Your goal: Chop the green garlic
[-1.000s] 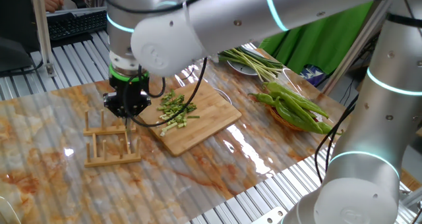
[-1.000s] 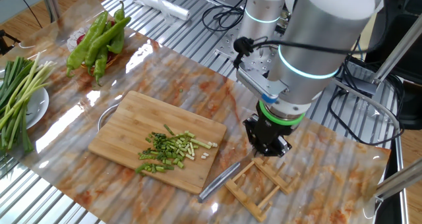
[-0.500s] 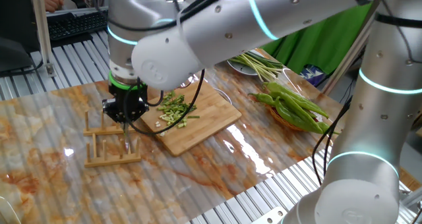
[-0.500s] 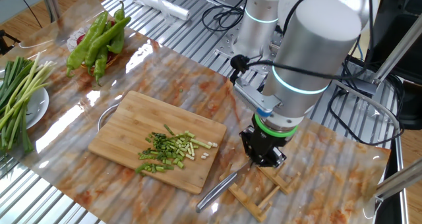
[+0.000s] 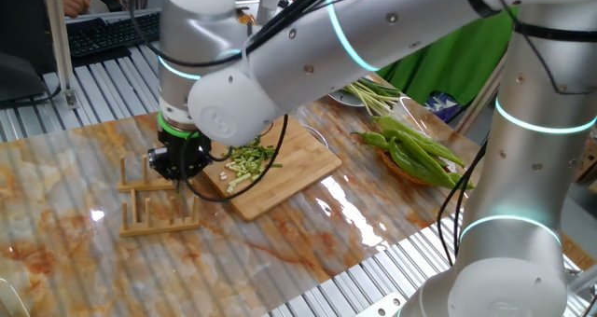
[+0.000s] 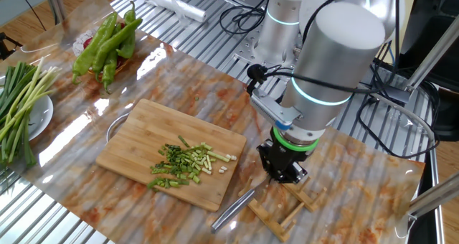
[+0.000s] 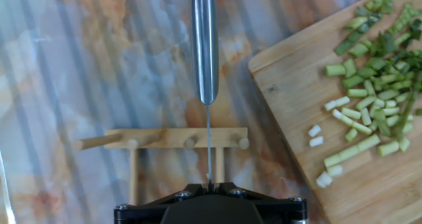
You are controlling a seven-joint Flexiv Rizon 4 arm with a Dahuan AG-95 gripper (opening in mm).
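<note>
Gripper (image 6: pixel 281 178) pinching a knife (image 7: pixel 204 46) over the wooden rack (image 7: pixel 177 140).

The fingers are pressed together on the blade's thin edge, gripper pointing down, metal handle reaching past the rack over the marble table (image 7: pixel 79 66). The chopped green garlic (image 6: pixel 183 163) lies on the cutting board (image 6: pixel 143 140) just beside; peppers (image 6: pixel 106 43) sit well apart.

Short cut bits of green garlic (image 6: pixel 185 165) lie on the flat wooden cutting board (image 6: pixel 143 133) on the table (image 6: pixel 179 75). The small wooden peg rack (image 6: pixel 283 204) lies just right of the board in the other fixed view.
</note>
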